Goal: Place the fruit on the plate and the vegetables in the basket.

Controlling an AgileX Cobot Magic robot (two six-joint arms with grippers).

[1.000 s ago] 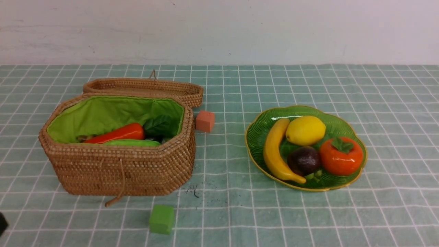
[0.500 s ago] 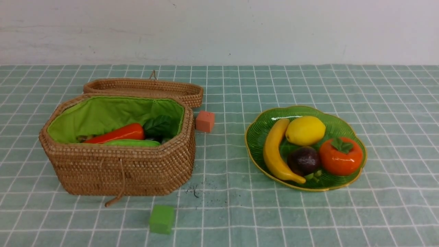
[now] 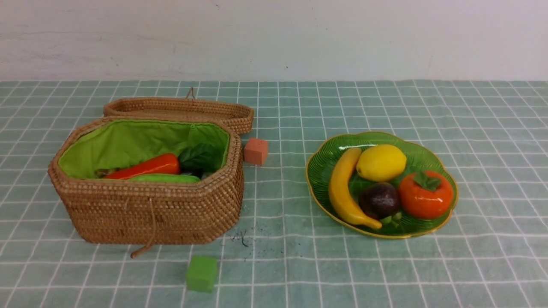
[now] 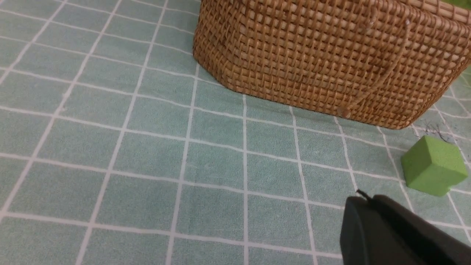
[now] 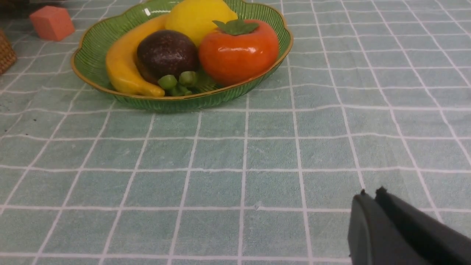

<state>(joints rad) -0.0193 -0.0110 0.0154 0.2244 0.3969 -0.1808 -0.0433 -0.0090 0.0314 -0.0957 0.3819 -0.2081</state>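
The green plate (image 3: 321, 169) (image 5: 92, 48) holds the fruit: a banana (image 3: 342, 190) (image 5: 121, 66), a lemon (image 3: 381, 162) (image 5: 195, 14), a dark mangosteen (image 3: 379, 200) (image 5: 167, 53) and an orange persimmon (image 3: 426, 194) (image 5: 237, 49). In the wicker basket (image 3: 145, 209) (image 4: 331, 59), against its green lining, lie an orange carrot (image 3: 145, 166) with dark leaves and a light green cucumber (image 3: 165, 178); other vegetables are hidden. My left gripper (image 4: 362, 198) is shut and empty, low over the cloth near the basket's front. My right gripper (image 5: 369, 195) is shut and empty, in front of the plate. Neither arm shows in the front view.
A green cube (image 3: 201, 273) (image 4: 433, 165) sits on the checked cloth in front of the basket. A salmon-pink cube (image 3: 256, 150) (image 5: 51, 23) stands between basket and plate. The basket's lid (image 3: 180, 109) lies open behind it.
A dark part at the front view's lower left edge has slipped out of sight. Fruit, vegetables and cubes have not moved.
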